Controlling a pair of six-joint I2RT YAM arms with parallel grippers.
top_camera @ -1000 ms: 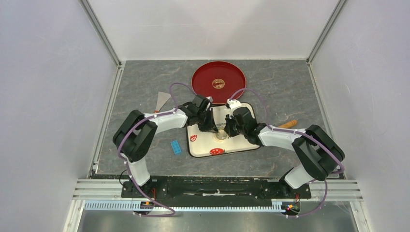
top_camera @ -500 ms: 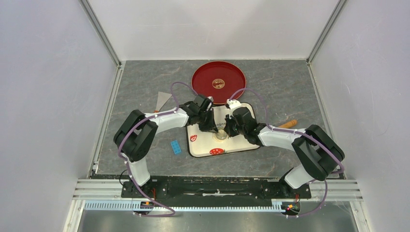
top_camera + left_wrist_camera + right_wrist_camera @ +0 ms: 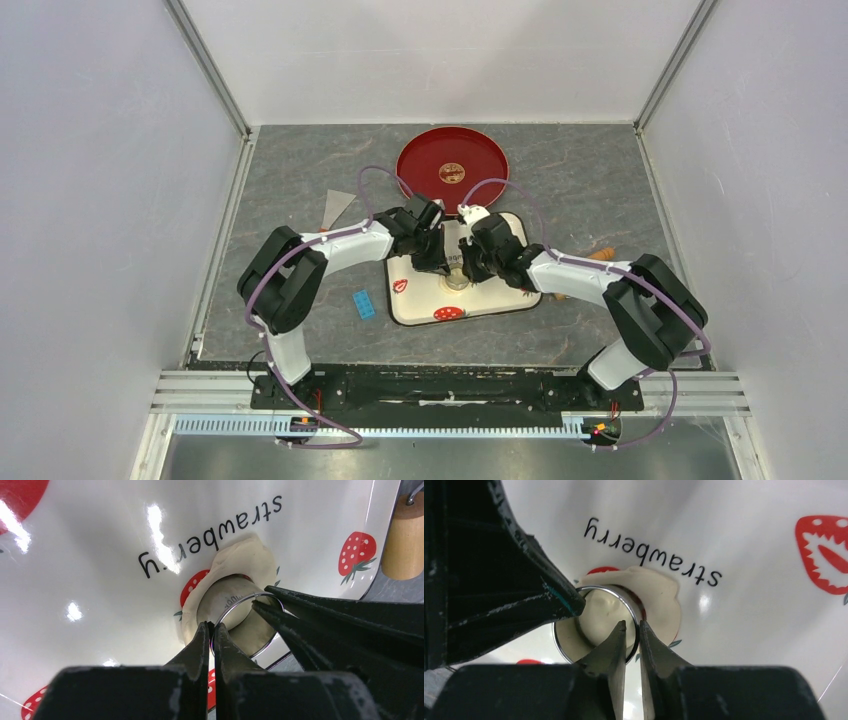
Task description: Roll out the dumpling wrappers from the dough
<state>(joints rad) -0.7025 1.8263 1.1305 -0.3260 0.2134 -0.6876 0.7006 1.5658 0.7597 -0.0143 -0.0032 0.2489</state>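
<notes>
On one tray (image 3: pixel 490 298) mid-desk, the left pincer (image 3: pixel 211 626) is pinching one metal ring (image 3: pixel 231 600) sunk in one dough sheet (image 3: pixel 250 555), the right pincer (image 3: pixel 631 625) straddling its rim, narrowly parted.

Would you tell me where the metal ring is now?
In the top view, the metal ring stands on the dough on the strawberry tray at mid-table, between the left hand and the right hand.

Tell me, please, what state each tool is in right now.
Left tool: closed on the thin round metal ring's rim.
Right tool: astride the same rim, slightly apart; grip cannot be told.
</notes>
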